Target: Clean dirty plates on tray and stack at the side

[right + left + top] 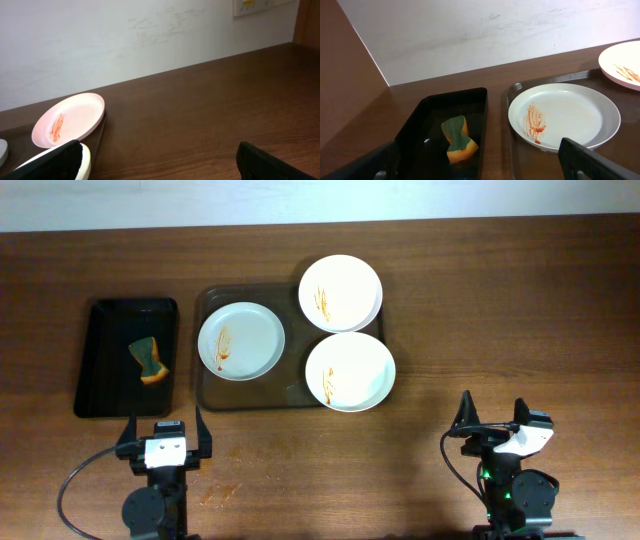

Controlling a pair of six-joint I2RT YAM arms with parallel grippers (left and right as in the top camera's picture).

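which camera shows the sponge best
Left wrist: the sponge fills more of the frame, green top and orange base clear, lying in the black tray. Overhead shows it small; right wrist misses it.

My plain lab-like test room: wood-grain desk (pixel 500 300), scuffed white wall (pixel 100 40) and wall plate (pixel 255 6) ahead of my right end effector (pixel 157 150).

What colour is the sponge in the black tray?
The bow-shaped sponge is green over orange-yellow, clearest in the left wrist view.
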